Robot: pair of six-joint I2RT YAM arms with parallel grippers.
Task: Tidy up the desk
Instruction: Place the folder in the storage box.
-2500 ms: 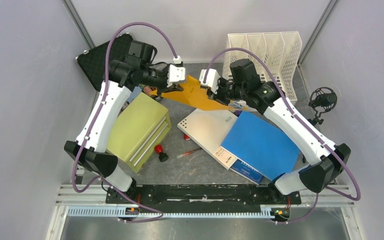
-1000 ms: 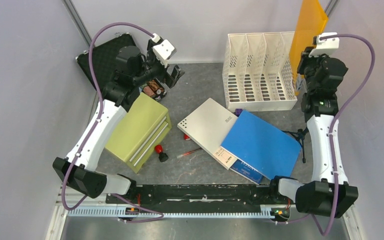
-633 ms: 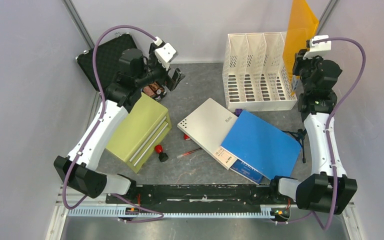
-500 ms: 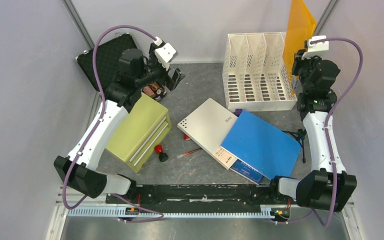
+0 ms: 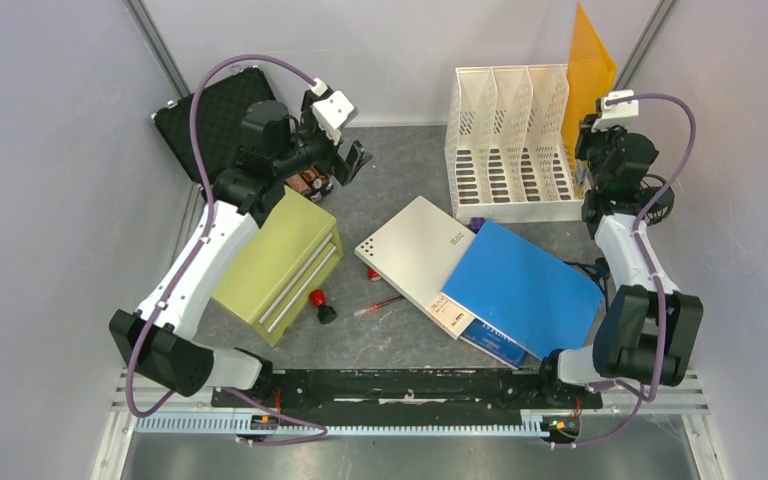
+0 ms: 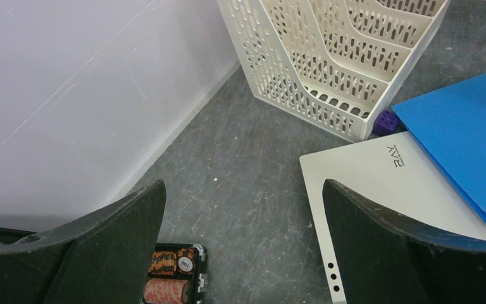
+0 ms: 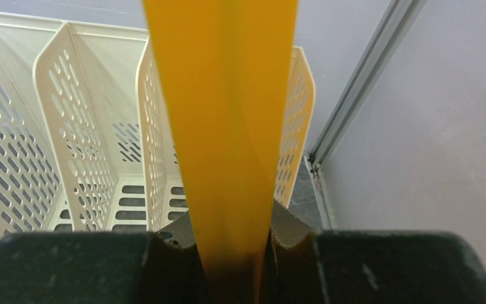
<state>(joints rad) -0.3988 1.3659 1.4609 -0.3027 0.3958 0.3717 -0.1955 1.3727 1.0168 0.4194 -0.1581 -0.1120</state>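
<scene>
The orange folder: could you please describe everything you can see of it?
The orange folder is a thin, flat, glossy sheet that looks like plastic. It stands upright on edge, clamped at its near edge by the right gripper, over the right end of the white file rack. Whether it touches the rack or has entered a slot cannot be told.

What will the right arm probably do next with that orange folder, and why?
Most likely it will lower the folder straight down. The right gripper is shut on the orange folder, holding it upright on edge, and the folder appears lined up over the rightmost slot of the white file rack.
</scene>
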